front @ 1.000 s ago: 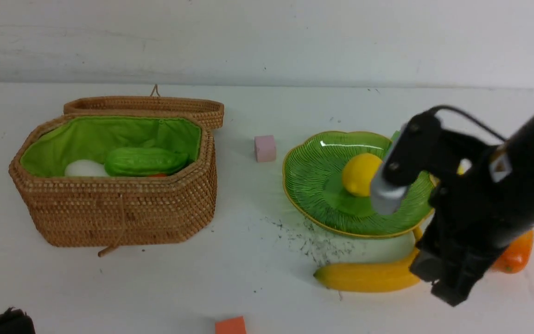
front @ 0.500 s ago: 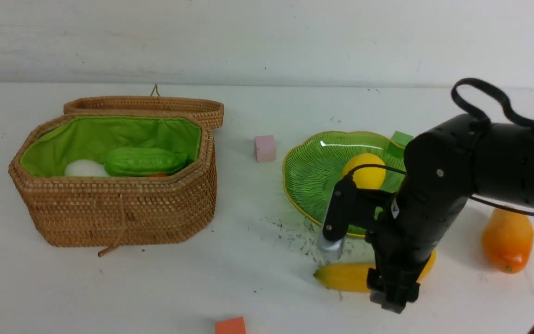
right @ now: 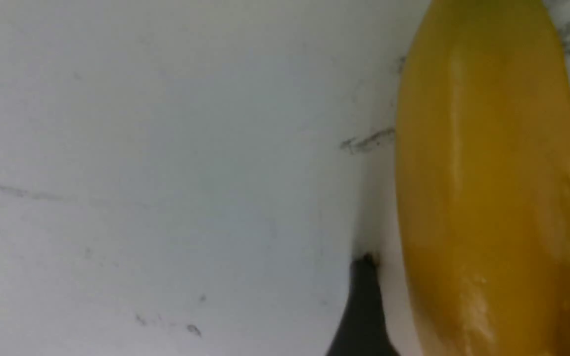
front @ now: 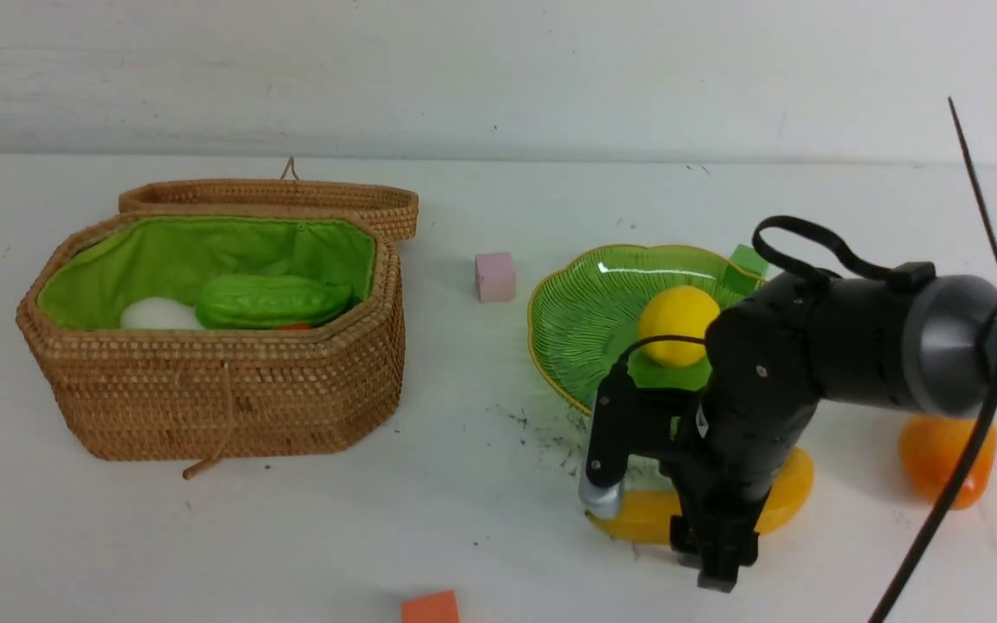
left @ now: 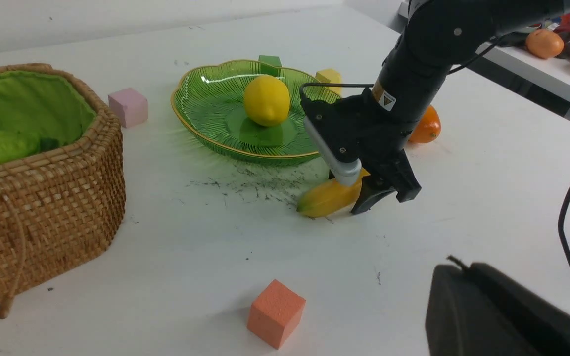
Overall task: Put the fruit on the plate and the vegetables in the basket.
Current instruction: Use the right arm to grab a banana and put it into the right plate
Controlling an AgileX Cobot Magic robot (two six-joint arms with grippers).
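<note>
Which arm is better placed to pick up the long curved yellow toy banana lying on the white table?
Right. The right gripper is down over the yellow banana, jaws open on either side. The left gripper is shut and well away from it.

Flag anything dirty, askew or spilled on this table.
Dark scribbly smudges soil the white table in front of the glossy green ribbed plate, beside the long yellow toy banana. Nothing looks spilled or tipped.
</note>
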